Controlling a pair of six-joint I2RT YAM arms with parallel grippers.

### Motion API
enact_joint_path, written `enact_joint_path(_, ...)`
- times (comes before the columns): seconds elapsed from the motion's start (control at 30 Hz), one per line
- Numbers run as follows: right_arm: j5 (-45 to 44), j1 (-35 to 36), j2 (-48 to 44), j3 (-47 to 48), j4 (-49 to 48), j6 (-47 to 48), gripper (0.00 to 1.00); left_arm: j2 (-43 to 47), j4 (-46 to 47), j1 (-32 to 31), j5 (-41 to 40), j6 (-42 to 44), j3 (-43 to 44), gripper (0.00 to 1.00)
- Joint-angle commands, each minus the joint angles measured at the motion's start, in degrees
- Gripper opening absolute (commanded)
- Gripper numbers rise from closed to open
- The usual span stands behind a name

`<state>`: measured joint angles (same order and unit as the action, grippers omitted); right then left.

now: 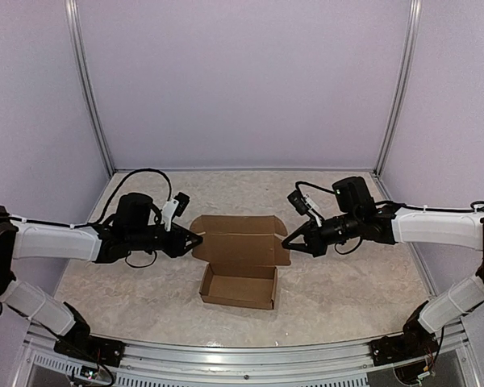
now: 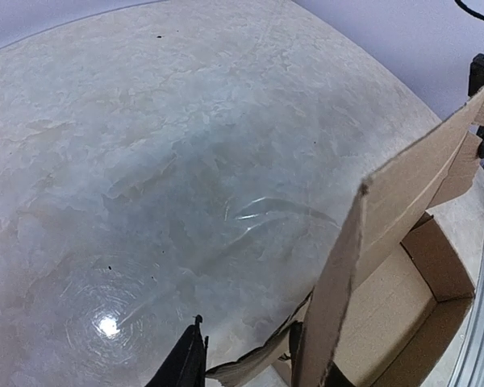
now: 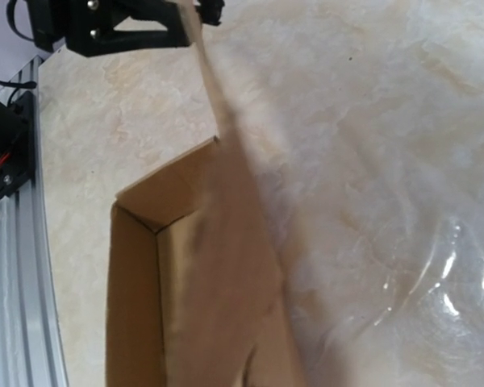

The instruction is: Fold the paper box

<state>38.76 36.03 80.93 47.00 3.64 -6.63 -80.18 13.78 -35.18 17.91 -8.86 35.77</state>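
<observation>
While half-open, paper box (image 1: 240,278) btwn L claw (image 1: 195,239) & R claw (image 1: 289,242).

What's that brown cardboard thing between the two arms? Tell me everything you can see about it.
It is a paper box of plain, unmarked brown cardboard, half folded. Its tray is formed: four low walls, open on top, resting on the marbled table. The lid panel, with small side flaps, rises tilted from the tray's far wall. The left jaws straddle its left flap, standing apart; the shut right jaws meet its right flap; whether they pinch it is unclear.
</observation>
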Motion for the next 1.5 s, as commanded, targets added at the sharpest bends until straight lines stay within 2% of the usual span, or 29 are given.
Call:
enact_joint_path(0.0, 0.4, -0.5, -1.1, 0.1, 1.1, 0.5, 0.0, -0.6, 0.7, 0.3, 3.1, 0.7, 1.0, 0.29)
enact_joint_path(0.4, -2.1, -0.5, -1.3, 0.3, 0.0, -1.7, 0.0, 1.5, -2.4, 0.3, 3.1, 0.3, 0.8, 0.0)
enact_joint_path(0.6, -7.7, 2.1, -2.6, 0.2, -0.1, -2.1, 0.0, 2.1, -2.4, -0.4, 2.2, -0.6, 0.5, 0.0)
enact_joint_path(1.03, -31.5, 11.8, -5.6, -2.4, -5.1, -9.5, 0.0, 6.8, -3.4, -8.5, -13.2, -3.5, -0.5, 0.0)
enact_joint_path(1.47, -56.3, 22.7, -1.9, -4.3, -12.8, -23.3, 0.0, -0.1, -5.9, -17.0, -25.9, -9.3, 4.1, 0.0)
